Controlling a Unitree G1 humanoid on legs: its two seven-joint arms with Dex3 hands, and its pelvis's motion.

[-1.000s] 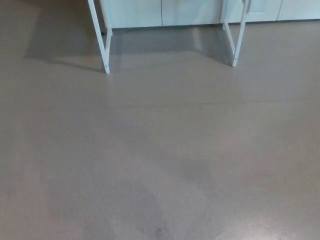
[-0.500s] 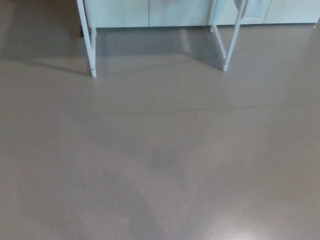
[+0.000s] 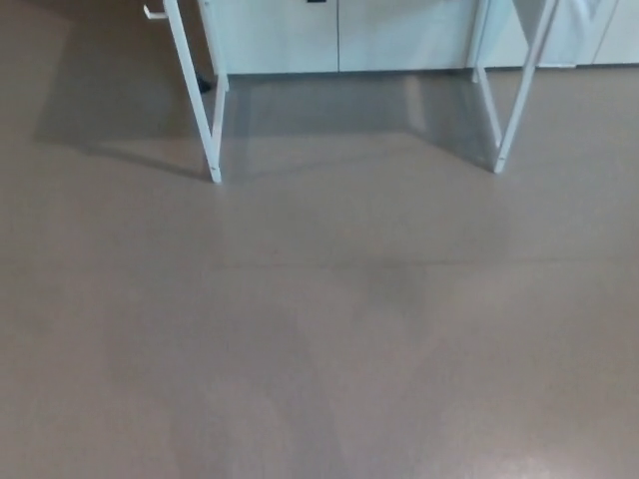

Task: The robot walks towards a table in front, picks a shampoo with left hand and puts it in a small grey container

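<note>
Only the white legs of the bench [image 3: 199, 110] show at the top of the head view, standing on the grey-brown floor [image 3: 319, 329] before pale cabinets [image 3: 339, 35]. The left hand and the right hand are both out of view, so their state cannot be told. The shampoo is not visible either.

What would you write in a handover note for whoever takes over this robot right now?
Hands: neither in view.
Things: shampoo and grey container not visible; only the floor, white table legs and cabinets behind show.
Done: nothing that shows; the table is ahead, not reached.
Left: walk up, pick shampoo with left hand, put it in container.
</note>
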